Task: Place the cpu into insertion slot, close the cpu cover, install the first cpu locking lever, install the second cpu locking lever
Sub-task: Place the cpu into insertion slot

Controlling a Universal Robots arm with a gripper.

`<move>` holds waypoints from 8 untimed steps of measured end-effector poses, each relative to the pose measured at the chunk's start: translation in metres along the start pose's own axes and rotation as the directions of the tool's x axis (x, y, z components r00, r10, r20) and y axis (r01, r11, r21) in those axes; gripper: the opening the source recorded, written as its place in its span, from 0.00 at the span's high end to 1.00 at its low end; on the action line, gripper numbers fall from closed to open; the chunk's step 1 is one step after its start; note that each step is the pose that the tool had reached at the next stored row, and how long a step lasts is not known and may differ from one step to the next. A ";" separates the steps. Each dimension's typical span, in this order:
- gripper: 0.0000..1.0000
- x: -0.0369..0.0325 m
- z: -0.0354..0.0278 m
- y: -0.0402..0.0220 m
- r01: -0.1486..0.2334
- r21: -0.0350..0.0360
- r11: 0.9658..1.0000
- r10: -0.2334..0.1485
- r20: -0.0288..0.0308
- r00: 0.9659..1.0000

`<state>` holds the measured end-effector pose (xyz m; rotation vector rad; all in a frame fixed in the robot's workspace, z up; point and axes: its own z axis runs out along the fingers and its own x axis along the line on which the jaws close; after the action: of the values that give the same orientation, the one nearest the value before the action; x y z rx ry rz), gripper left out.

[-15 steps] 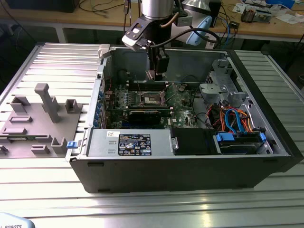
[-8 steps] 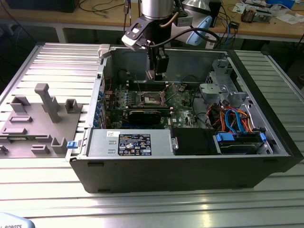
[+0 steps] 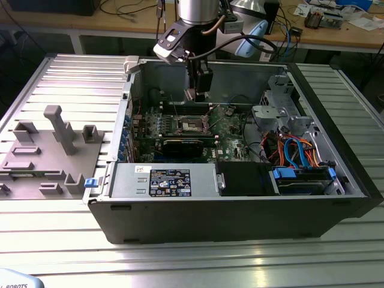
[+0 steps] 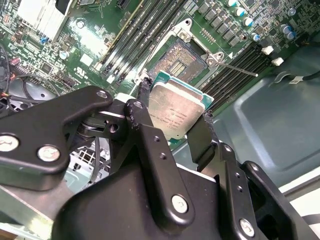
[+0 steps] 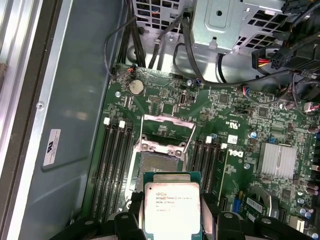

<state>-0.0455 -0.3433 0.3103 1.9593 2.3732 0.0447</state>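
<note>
The gripper (image 4: pixel 175 107) is clamped on the cpu (image 4: pixel 177 117), one black finger (image 4: pixel 142 112) on each of two opposite edges, so the dull metal top shows between them in both wrist views. The chip hangs in the air over the green motherboard (image 5: pixel 235 107), close to the insertion slot (image 5: pixel 156 162) but not seated in it. In the first wrist view its far edge overlaps the slot's near edge. The cpu cover (image 5: pixel 167 131) is swung up off the slot toward the board's far edge, and a thin locking lever (image 4: pixel 237 68) stands out beside the socket. In the exterior view the gripper sits low inside the open computer case (image 3: pixel 240 225), near its rear wall. The chip looks light, stiff and flat, with a smooth lid that would likely slip under a loose pinch, so the edge hold seems the right one. Its underside and the socket contacts are probably delicate and would not take sideways scraping. The underside is hidden, the socket pins are too fine to make out, and how high the chip hangs over the slot cannot be judged.
</note>
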 end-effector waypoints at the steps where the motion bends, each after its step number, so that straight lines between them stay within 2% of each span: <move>1: 0.46 0.0000 0.0000 0.0000 -0.002 0.000 1.000 0.002 0.000 1.000; 8: 0.46 0.0000 0.0000 0.0000 -0.014 0.001 1.000 0.014 0.003 1.000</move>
<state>-0.0456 -0.3433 0.3104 1.9750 2.3583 0.0416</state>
